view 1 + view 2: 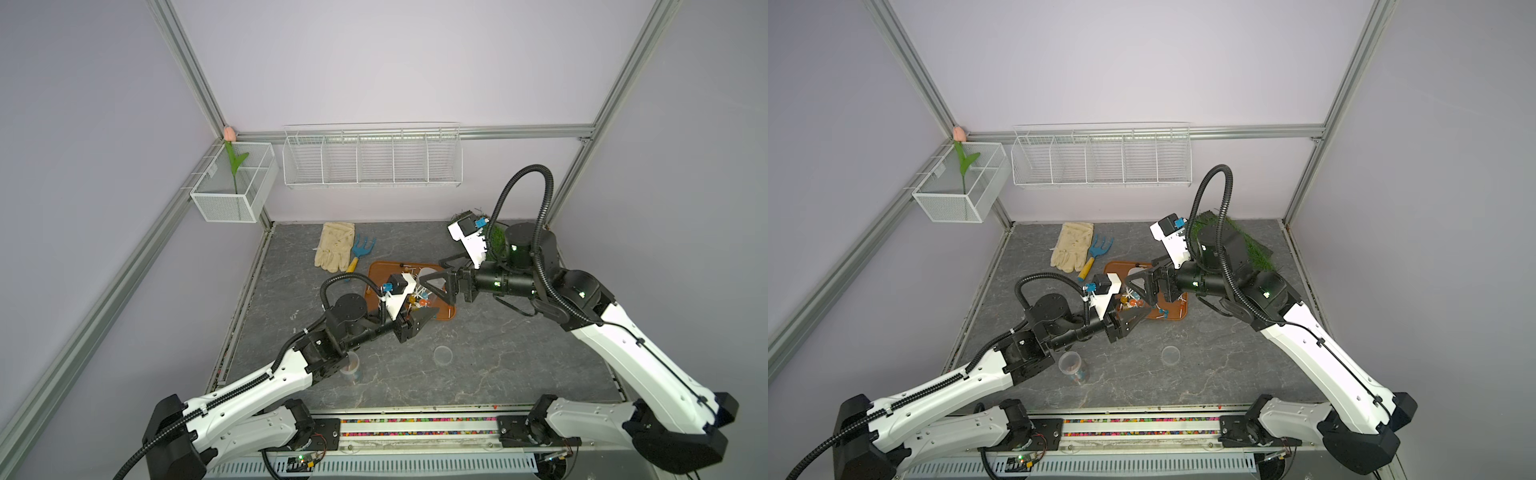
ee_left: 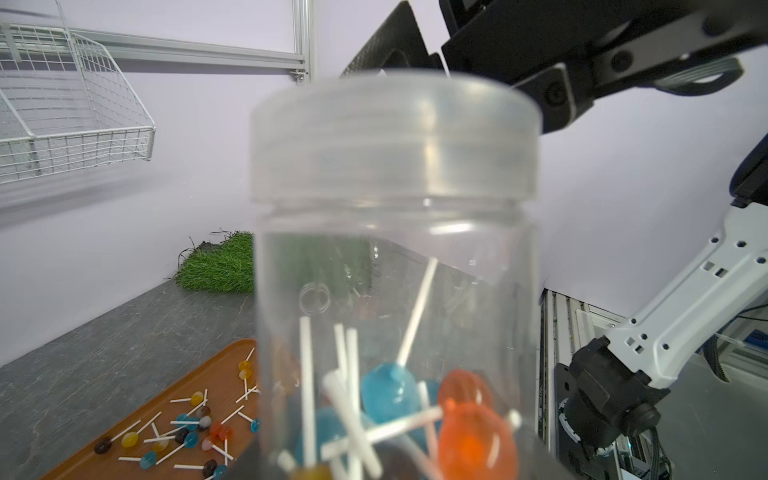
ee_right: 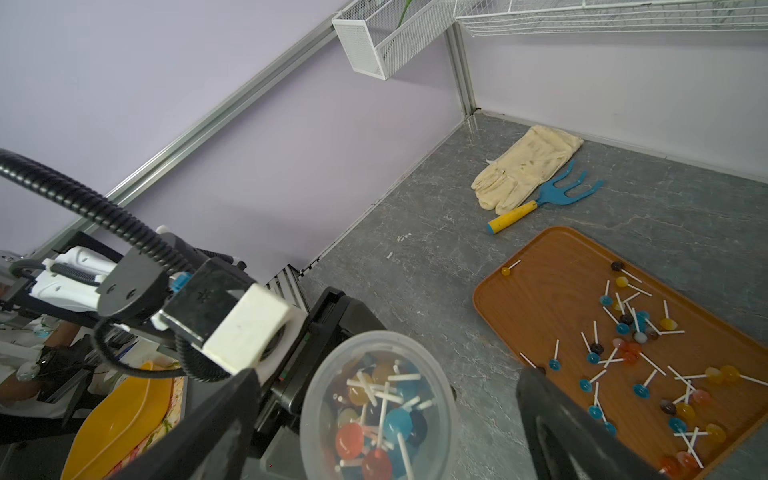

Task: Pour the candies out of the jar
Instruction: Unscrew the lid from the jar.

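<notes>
Many lollipop candies (image 2: 388, 395) lie in a clear plastic jar (image 2: 395, 270), clamped by its body in the left gripper (image 1: 417, 311) over a brown tray (image 3: 552, 257) already strewn with sweets, lid (image 2: 395, 137) uppermost and on. Over it the right gripper (image 3: 386, 374) hangs with jaws spread wide, either side of the lid and clear of it. Light, stiff and slick by the look of it, the jar seems best taken at the lid's rim

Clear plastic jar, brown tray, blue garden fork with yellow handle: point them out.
Clear plastic jar (image 2: 395, 266): left wrist view, transparent side wall.
Brown tray (image 3: 557, 270): right wrist view, bare floor.
Blue garden fork with yellow handle (image 3: 550, 195): right wrist view, blue head.
</notes>
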